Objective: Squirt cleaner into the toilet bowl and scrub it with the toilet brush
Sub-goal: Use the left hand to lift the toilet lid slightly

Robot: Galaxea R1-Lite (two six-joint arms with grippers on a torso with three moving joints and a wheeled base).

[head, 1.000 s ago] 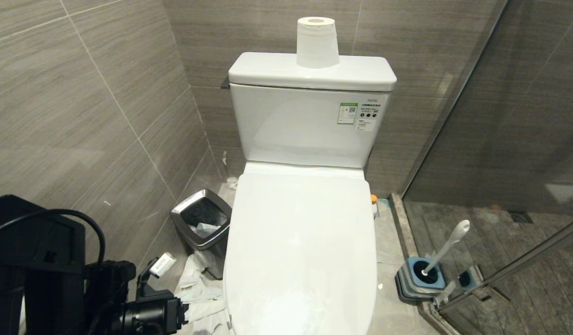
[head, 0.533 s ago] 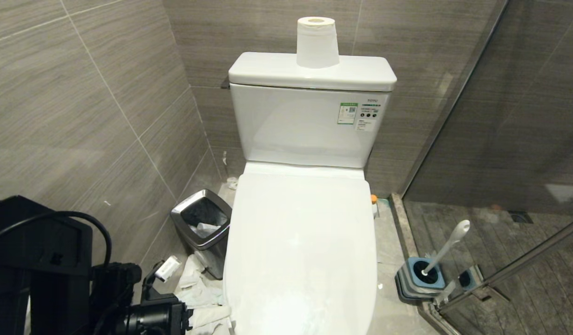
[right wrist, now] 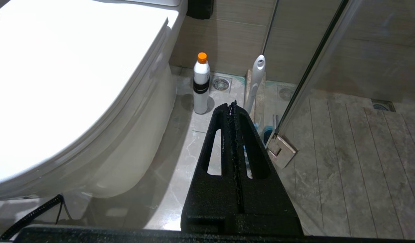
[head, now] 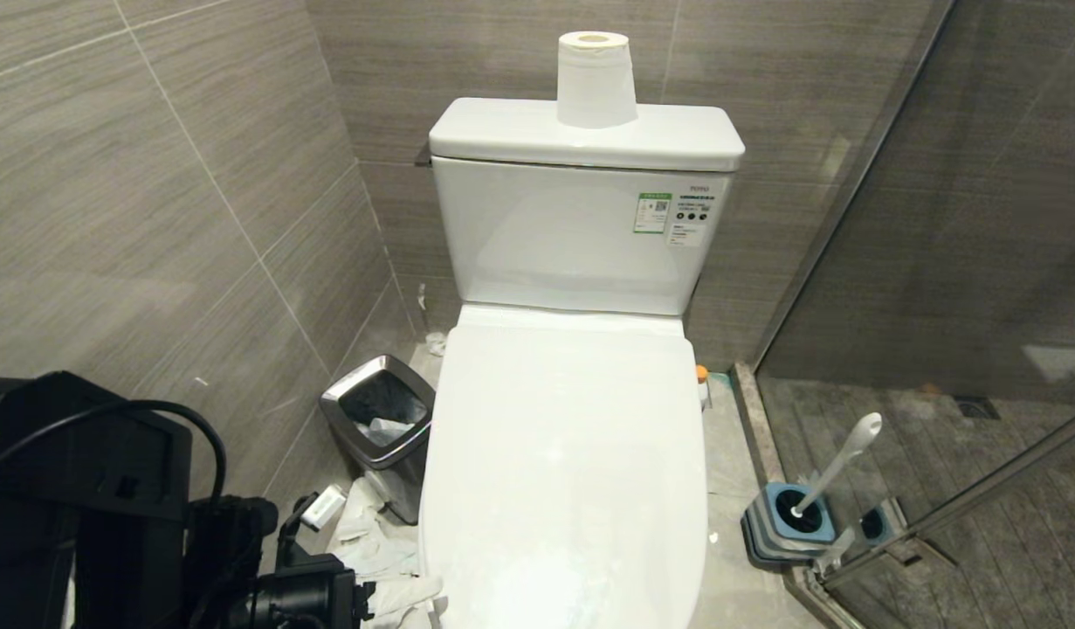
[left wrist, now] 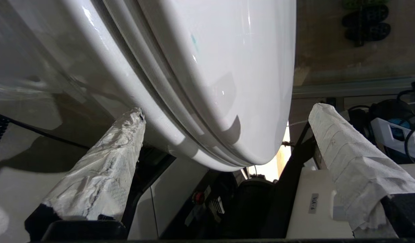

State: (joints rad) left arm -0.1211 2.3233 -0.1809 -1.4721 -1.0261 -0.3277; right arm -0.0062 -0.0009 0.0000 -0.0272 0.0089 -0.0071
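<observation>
Left claw (left wrist: 224,141): spread wide, empty, bracketing the front lip of the lid (left wrist: 227,84).
Lid: I'm judging it stiff, glossy, slippery; hooking under its front edge.
Right claw (right wrist: 233,105): clenched, parked.

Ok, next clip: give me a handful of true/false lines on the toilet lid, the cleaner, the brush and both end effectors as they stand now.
1. The toilet lid is down over the bowl. True.
2. The left end effector is shut on the lid's edge. False: its paper-wrapped fingers stand wide apart, with the front edge of the closed toilet between them, nothing gripped.
3. The cleaner stands upright on the floor beside the toilet, orange cap on. True.
4. The toilet brush lies flat on the floor. False: it sits in its holder, handle leaning up.
5. The right end effector holds the cleaner. False: it is shut on nothing, well short of the bottle.
6. A paper roll stands on the tank. True.
</observation>
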